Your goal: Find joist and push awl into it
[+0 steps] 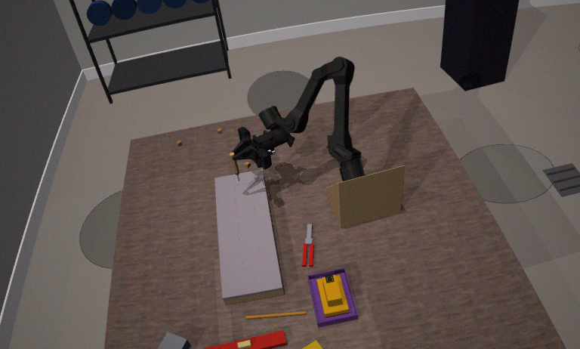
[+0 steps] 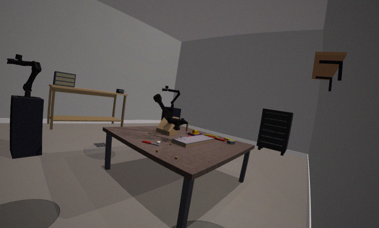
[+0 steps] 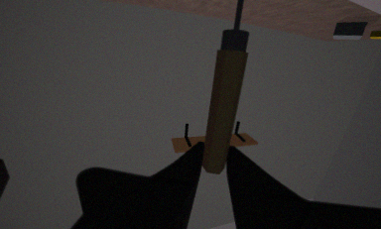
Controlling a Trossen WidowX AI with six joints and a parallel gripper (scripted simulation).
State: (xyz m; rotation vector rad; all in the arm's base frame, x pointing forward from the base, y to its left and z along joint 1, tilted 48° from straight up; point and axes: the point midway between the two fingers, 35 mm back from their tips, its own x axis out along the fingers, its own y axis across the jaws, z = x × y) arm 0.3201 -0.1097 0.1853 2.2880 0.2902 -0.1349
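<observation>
Gripper: your gripper (image 3: 214, 157) is clenched on the awl's wooden handle.
Awl: your awl (image 1: 234, 163) stands upright, tip at the panel's far end.
Panel: your grey panel (image 1: 248, 238) lies flat on the worktop (image 1: 427, 260).
Stud finder: your yellow stud finder (image 1: 332, 294) sits in the purple tray (image 1: 315, 304), well apart from the gripper.

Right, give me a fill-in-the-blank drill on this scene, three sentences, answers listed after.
1. The gripper is shut on the wooden handle of the ____.
2. The yellow stud finder lies inside the ____ tray.
3. The awl tip points down at the end of the floor panel nearest the ____ of the arm.

Missing words: awl; purple; base
</observation>
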